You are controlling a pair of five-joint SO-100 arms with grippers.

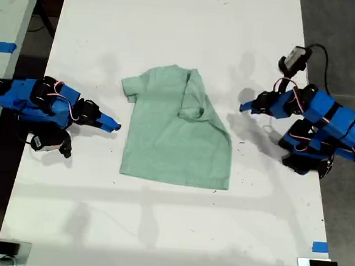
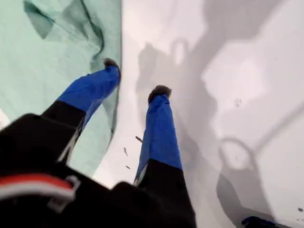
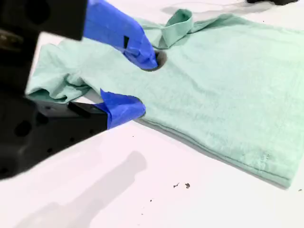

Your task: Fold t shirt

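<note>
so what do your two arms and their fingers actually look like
Both arms are bright blue plastic segments joined by black servo blocks, with thin red and white wires looping over the joints. My first gripper has two slim blue fingers with dark tips on a black base. My second gripper has blunt blue fingers on a black body.

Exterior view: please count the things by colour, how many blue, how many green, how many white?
Blue: 2, my first tool and my second tool, each on a blue arm
Green: 1, the t shirt
White: 1, the table
Total: 4
</note>
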